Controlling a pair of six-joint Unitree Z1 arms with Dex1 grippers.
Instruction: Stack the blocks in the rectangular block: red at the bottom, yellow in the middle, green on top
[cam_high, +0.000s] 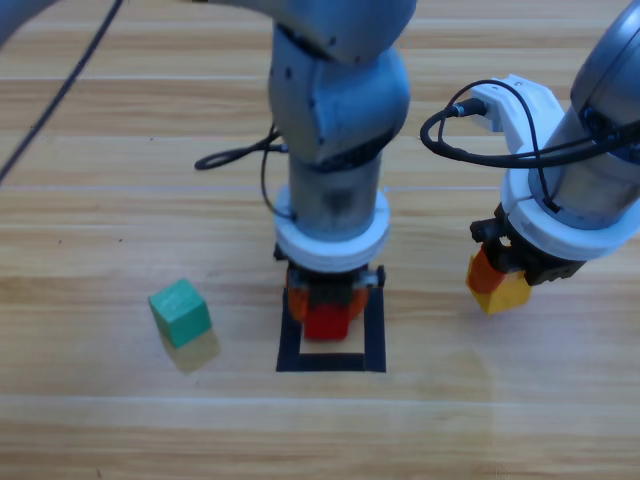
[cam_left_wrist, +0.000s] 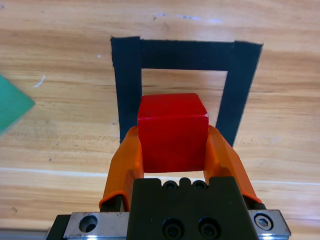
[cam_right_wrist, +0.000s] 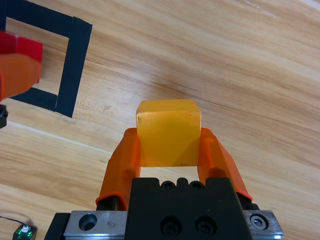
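Right now my left gripper (cam_left_wrist: 172, 150) has its jaws clamped on the red cube (cam_left_wrist: 172, 127), over the tape outline (cam_high: 375, 330) mid-counter. Best to lower square, centred inside the tape, then release. Right gripper (cam_right_wrist: 169, 145) grips the yellow cube (cam_right_wrist: 169, 131) to the right. Green cube (cam_high: 180, 312) sits left. All matte, sharp-edged cubes.

Left arm descending from 12 o'clock to the picture's middle, left gripper (cam_high: 326, 310) pointing down, jaws clamped on the red cube (cam_left_wrist: 172, 131), right arm entering from 2 o'clock, right gripper (cam_high: 497, 283) at 3 o'clock, jaws clamped on the yellow cube (cam_right_wrist: 169, 132)
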